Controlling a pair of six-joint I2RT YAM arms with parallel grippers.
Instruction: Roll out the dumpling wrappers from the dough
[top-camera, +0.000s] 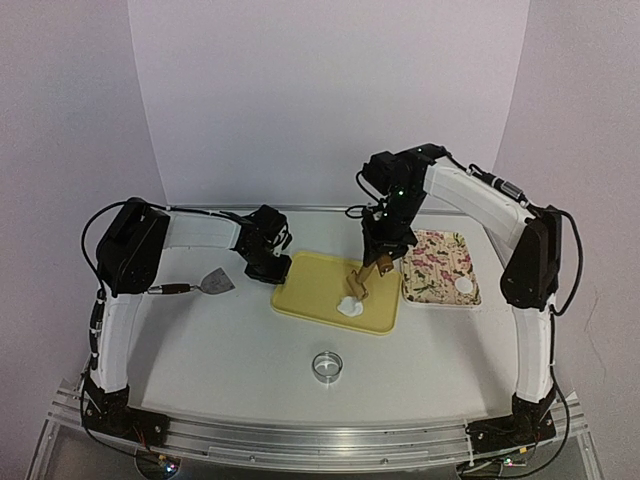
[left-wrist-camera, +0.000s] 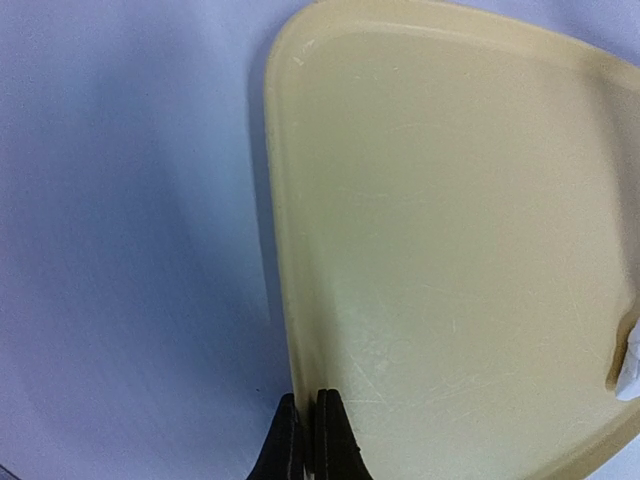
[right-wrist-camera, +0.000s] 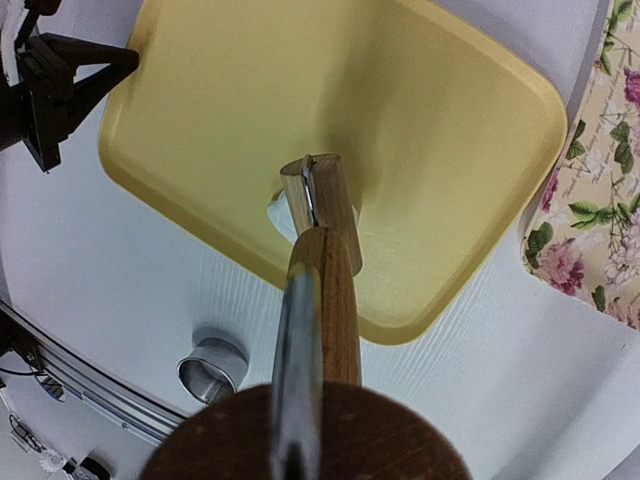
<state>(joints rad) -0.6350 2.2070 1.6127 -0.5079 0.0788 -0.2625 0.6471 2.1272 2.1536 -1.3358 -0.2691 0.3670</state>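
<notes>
1. Right gripper (top-camera: 383, 256): pinching the handle of a wooden roller (top-camera: 363, 279). The roller slants down from the jaws toward 7 o'clock in the top view. The wrist view shows the roller head resting on a dough lump (top-camera: 350, 306).

2. Dough lump: white and uneven, at 7 o'clock from the right gripper, just beyond the roller head. It is the only item in the yellow tray (top-camera: 310, 285) and sits near the tray's near edge.

3. Dumpling wrapper (top-camera: 464, 286): one small flat white disc at 4 o'clock from the right gripper, apart from it. It lies in the near right corner of the floral tray (top-camera: 430, 262), which holds nothing else. The floral tray stands just beside the yellow tray at 3 o'clock of it.

4. Left gripper (left-wrist-camera: 308, 442): fingers closed on the left rim of the yellow tray. The dough lump is at 4 o'clock from it, across the tray.

5. Ring cutter (top-camera: 327, 365): shiny, on the table (top-camera: 220, 340) at 6 o'clock of the yellow tray, clear of both grippers.

6. Scraper (top-camera: 212, 282): on the table at 8 o'clock of the left gripper.
</notes>
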